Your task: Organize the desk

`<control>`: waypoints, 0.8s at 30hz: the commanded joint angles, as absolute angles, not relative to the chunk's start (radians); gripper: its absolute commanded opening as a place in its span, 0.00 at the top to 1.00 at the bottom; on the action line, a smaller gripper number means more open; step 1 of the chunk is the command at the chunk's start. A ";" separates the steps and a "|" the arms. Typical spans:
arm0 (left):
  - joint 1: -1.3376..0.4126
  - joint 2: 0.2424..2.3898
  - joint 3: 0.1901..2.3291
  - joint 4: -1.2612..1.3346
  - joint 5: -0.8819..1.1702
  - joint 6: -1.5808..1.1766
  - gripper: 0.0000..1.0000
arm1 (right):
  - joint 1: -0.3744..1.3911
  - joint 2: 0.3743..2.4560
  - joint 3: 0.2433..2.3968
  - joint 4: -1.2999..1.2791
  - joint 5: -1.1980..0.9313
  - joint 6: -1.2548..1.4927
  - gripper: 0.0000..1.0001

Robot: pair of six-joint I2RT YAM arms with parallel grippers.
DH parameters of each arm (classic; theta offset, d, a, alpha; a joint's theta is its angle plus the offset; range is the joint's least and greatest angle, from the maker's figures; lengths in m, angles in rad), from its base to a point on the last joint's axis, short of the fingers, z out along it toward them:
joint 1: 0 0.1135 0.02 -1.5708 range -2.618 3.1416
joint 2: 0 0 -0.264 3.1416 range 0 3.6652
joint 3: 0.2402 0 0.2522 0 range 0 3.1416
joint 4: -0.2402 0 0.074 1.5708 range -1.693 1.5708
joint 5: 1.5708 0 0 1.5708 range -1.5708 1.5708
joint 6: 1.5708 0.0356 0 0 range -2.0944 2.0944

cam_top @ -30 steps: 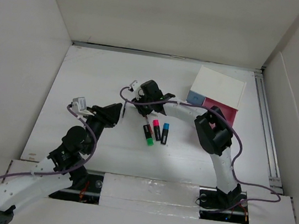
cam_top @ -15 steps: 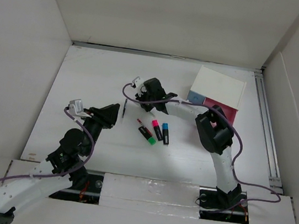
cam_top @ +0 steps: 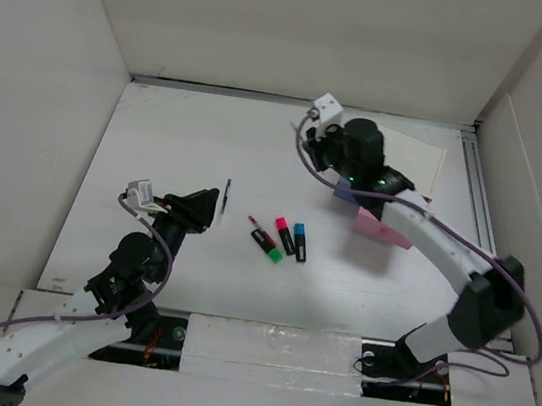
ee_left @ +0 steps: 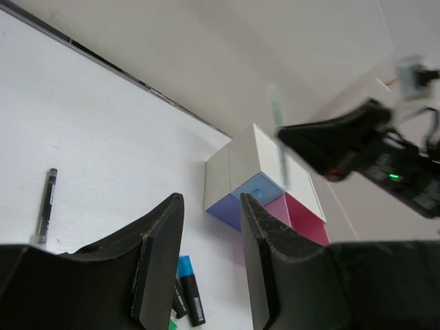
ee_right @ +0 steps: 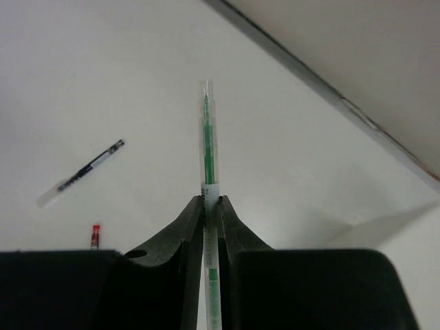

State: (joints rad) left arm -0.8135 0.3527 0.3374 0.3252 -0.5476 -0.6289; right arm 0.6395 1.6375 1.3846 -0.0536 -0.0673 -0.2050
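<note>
The desk (cam_top: 169, 138) is a white tabletop. My right gripper (cam_top: 335, 158) is raised to the left of the drawer box (cam_top: 381, 226) at the back right and is shut on a clear pen with a green core (ee_right: 208, 151), which sticks out past the fingertips (ee_right: 194, 206). The left wrist view shows that pen (ee_left: 278, 124) in the air beside the box (ee_left: 234, 182). My left gripper (cam_top: 204, 208) is open and empty, high over the desk, just left of a black pen (cam_top: 227, 195).
Three highlighters lie side by side mid-desk: green (cam_top: 271, 248), pink (cam_top: 285, 235) and blue (cam_top: 299, 240), with a small red-tipped piece (cam_top: 257, 225) beside the green one. White panels wall the desk on three sides. A metal rail (cam_top: 482, 243) runs along the right edge.
My right arm has lifted from beside the highlighters and swung up and right to just left of the drawer box, carrying the green pen. The left arm has hardly moved.
</note>
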 commanded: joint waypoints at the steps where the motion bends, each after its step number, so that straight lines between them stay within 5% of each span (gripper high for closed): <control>1: -0.810 0.367 0.339 0.376 -0.522 -0.614 0.66 | 0.568 1.386 1.231 -0.041 0.087 -0.186 0.97; 10: -0.810 0.393 0.331 0.411 -0.466 -0.607 0.57 | 0.319 0.965 0.872 -0.011 0.201 -0.072 0.94; 24: -0.810 0.385 0.331 0.417 -0.431 -0.603 0.56 | 0.255 1.005 0.623 0.268 0.164 -0.100 0.93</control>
State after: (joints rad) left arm -0.8135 0.3904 0.3347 0.3702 -0.4473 -0.6178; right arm 0.2615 1.0313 0.6491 0.1444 0.1741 -0.0975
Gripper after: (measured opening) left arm 0.437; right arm 0.152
